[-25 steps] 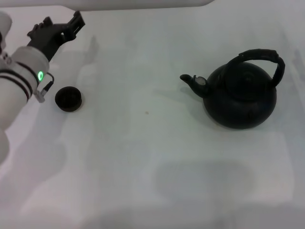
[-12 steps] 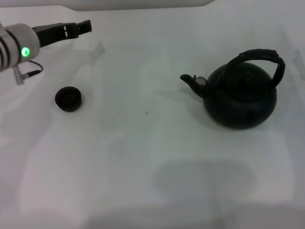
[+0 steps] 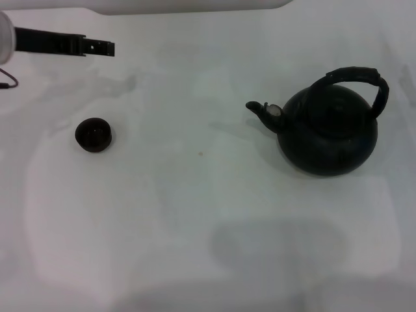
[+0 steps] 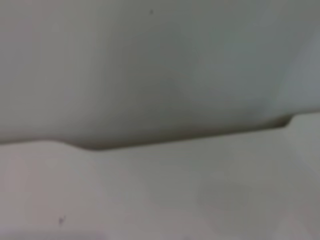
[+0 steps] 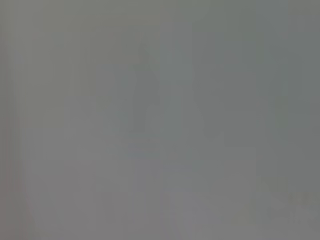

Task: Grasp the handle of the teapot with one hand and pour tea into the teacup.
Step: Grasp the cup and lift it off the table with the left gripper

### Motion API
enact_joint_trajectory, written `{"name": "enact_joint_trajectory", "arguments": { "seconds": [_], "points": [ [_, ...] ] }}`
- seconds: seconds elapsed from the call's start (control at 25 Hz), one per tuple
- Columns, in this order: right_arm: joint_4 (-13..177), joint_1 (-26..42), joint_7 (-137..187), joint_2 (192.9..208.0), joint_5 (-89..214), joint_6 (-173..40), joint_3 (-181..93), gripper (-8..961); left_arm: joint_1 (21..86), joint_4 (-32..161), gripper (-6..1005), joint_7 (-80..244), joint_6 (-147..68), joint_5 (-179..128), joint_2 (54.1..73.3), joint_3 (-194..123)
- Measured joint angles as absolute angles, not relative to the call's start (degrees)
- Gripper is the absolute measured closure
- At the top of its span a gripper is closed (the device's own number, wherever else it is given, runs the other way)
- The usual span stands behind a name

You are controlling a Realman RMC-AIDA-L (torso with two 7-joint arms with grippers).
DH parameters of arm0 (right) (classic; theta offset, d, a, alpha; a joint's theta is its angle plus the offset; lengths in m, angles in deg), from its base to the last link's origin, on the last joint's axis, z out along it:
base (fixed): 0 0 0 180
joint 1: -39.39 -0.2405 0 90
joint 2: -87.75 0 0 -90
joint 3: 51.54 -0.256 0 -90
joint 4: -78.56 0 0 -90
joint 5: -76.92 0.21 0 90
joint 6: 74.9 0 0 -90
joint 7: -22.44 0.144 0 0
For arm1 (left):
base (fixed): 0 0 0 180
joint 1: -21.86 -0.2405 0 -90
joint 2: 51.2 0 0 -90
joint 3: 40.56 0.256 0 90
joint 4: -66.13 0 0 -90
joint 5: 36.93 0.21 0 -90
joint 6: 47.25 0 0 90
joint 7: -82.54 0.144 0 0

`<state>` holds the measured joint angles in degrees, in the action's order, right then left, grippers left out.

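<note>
The large matte black teapot [image 3: 328, 130] stands on the white table at the right, its short spout [image 3: 260, 110] pointing left. Its thick black arched handle [image 3: 357, 77] spans the top. The tiny dark teacup [image 3: 93, 134] sits on the table at the left, far from the pot. My left gripper [image 3: 97, 47] reaches in from the far left edge, above and behind the cup, seen edge-on as a thin black bar. It holds nothing. My right gripper is out of view.
The white table [image 3: 195, 214] spreads between the cup and the teapot. Its far edge [image 3: 195, 8] runs along the top of the head view. The left wrist view shows only the table's edge [image 4: 150, 142]. The right wrist view shows plain grey.
My left arm has swung up and back to the left, away from the cup, and its gripper has turned edge-on. The teapot and teacup have not moved.
</note>
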<state>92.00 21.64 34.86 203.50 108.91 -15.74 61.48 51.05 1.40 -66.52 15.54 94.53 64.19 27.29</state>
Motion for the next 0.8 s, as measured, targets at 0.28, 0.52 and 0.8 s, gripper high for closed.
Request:
{"name": "enact_joint_trajectory", "arguments": {
  "seconds": [0.28,0.52,0.8],
  "points": [
    [92.0,21.5,34.8,203.5,108.9,-15.8,61.5,112,54.1,-1.4,138,-69.2,24.8,106.1,64.1,25.9],
    [92.0,21.5,34.8,203.5,108.9,-15.8,61.5,115,54.6,-3.7,138,-71.2,27.1,111.6,65.14,26.1],
    [92.0,21.3,34.8,203.5,108.9,-15.8,61.5,118,54.9,-1.7,128,-69.1,27.2,112.0,66.83,26.2]
  ]
}}
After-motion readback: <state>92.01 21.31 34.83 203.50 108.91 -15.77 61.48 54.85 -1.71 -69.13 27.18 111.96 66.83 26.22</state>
